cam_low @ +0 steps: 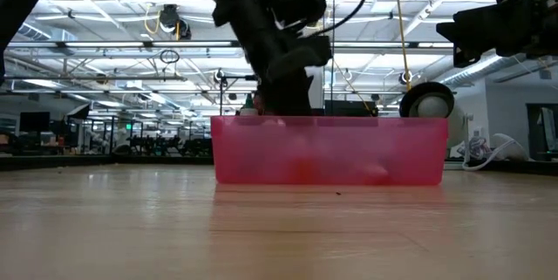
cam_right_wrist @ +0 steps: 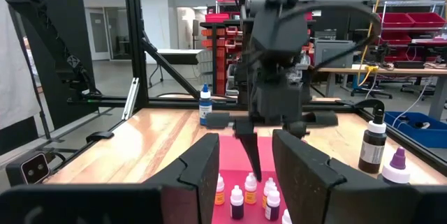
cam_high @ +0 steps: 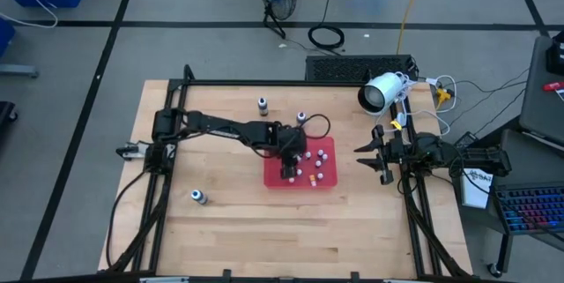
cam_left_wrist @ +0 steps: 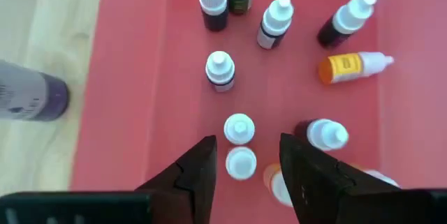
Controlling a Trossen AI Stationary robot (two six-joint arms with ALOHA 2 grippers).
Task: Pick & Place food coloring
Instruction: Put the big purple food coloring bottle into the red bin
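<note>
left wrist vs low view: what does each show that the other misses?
Left wrist only: the small bottles inside the red tray, most upright, an orange one lying down, and two white-capped bottles between the left gripper fingers, which stand apart. Low only: the tray's side wall and the room behind. Both: red tray, left gripper over it.

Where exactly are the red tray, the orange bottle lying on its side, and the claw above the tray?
Red tray (cam_high: 328, 182): high view, its bare floor near a corner.
Orange bottle (cam_left_wrist: 343, 66): left wrist view, its orange body.
Left claw (cam_left_wrist: 246, 175): left wrist view, midway between its fingertips.
</note>
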